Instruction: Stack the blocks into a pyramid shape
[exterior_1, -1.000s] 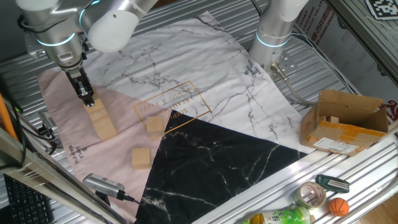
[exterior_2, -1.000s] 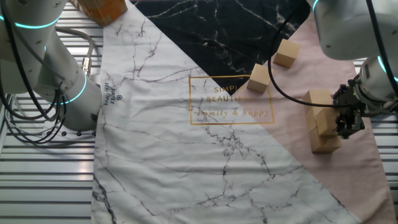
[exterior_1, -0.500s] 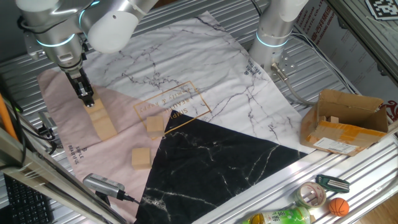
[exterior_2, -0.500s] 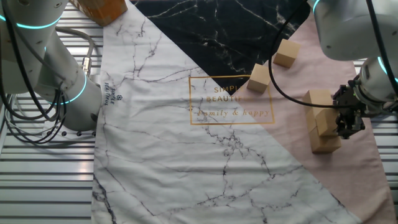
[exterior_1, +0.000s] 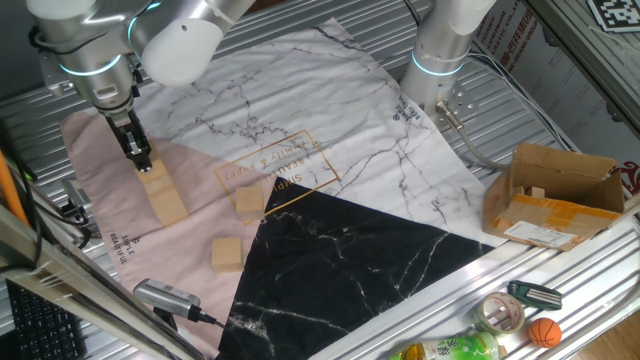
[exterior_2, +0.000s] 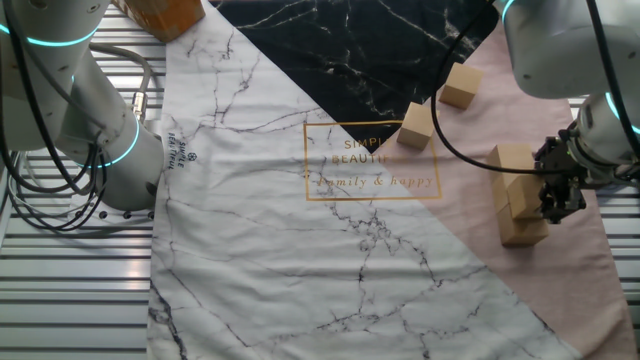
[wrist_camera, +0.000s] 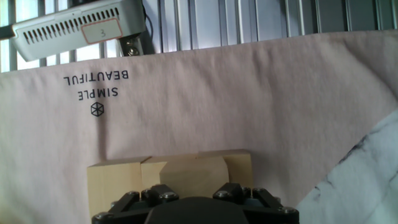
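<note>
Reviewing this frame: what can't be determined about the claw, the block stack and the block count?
- Claw grip: its own housing hides the fingertips in the hand view; too small in both fixed views.
- Stack: block count unclear, since the claw covers its top and the hand view's bottom edge crops it.
- Loose blocks: only two visible.
- Cardboard box: contents unclear.

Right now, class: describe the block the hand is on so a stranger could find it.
Start at the pink part of the cloth, where a short row of blocks sits. The one meant rides atop that row under the hand; the two loose blocks lie flat.
</note>
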